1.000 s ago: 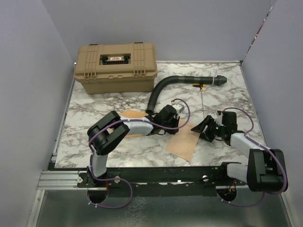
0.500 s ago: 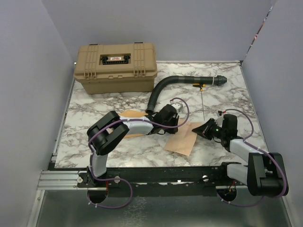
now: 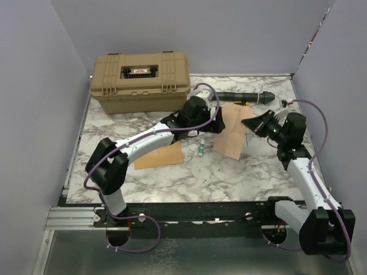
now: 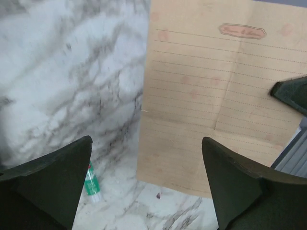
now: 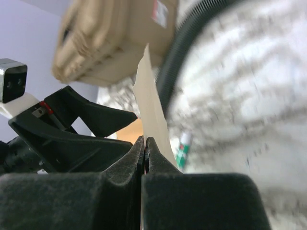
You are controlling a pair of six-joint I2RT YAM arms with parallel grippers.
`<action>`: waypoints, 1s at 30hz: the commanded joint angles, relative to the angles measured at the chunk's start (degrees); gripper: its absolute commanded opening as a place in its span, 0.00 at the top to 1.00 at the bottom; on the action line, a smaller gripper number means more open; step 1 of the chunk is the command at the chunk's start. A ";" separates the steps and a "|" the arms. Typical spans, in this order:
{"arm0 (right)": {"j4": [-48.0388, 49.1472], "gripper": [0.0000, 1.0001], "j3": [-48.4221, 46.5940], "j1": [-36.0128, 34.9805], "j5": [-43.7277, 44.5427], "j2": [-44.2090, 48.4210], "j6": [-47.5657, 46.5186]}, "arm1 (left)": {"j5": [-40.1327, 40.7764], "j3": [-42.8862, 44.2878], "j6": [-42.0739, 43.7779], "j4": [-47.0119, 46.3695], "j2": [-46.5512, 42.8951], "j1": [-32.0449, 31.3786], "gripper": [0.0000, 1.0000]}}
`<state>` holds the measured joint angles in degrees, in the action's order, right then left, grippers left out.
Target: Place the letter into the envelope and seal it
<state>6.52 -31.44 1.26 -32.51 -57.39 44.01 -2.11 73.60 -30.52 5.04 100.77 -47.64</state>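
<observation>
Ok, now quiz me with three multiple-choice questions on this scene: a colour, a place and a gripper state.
1. The toolbox is: A tan; B blue; C red.
2. The envelope lies: A on the toolbox lid; B flat on the table, left of the letter; C leaning on a wall.
3. The right gripper is: A wide open; B shut on the letter; C shut on nothing.
Answers: 1 A, its shell is tan; 2 B, it lies flat on the marble top; 3 B, it pinches the sheet's edge.
</observation>
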 commanded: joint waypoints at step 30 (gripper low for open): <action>38.16 1.00 -34.04 0.26 -13.78 -15.71 44.55 | -40.43 27.25 -9.94 2.25 -7.59 16.17 0.40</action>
<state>40.75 -63.64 1.26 -44.71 -73.06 85.52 -35.97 103.94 -32.51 14.50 96.25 -31.51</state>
